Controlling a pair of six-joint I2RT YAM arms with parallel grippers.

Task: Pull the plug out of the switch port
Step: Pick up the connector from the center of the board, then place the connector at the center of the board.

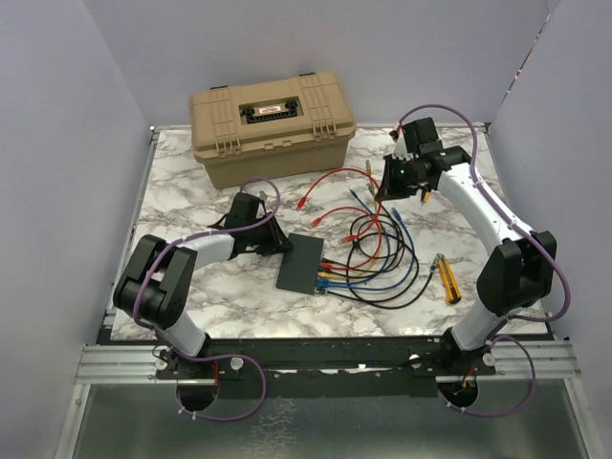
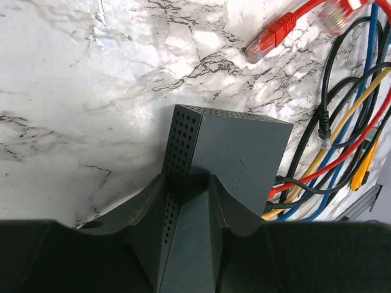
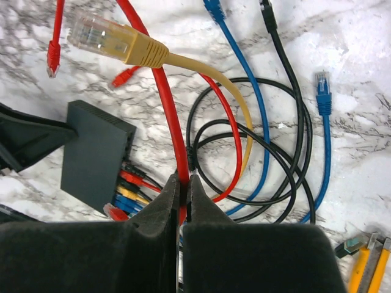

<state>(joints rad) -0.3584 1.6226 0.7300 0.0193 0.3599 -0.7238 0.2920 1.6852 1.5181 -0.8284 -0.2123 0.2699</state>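
The flat black switch (image 1: 304, 263) lies mid-table with several coloured plugs (image 1: 330, 273) in the ports on its right edge. My left gripper (image 1: 275, 241) is shut on the switch's left edge; in the left wrist view its fingers (image 2: 153, 201) clamp the switch (image 2: 238, 146) by its perforated side. My right gripper (image 1: 392, 186) is up above the cables, shut on a red cable (image 3: 165, 97) that passes between its jaws (image 3: 182, 186). The switch (image 3: 95, 152) and its plugged row (image 3: 131, 189) show below it. A black plug (image 3: 116, 212) lies at the near end of the row.
A large tan toolbox (image 1: 273, 124) stands at the back. Loose black, blue, red and yellow cables (image 1: 382, 249) loop right of the switch, with a free yellow plug (image 3: 110, 39) close to the right wrist camera. A yellow-handled tool (image 1: 448, 279) lies at the right.
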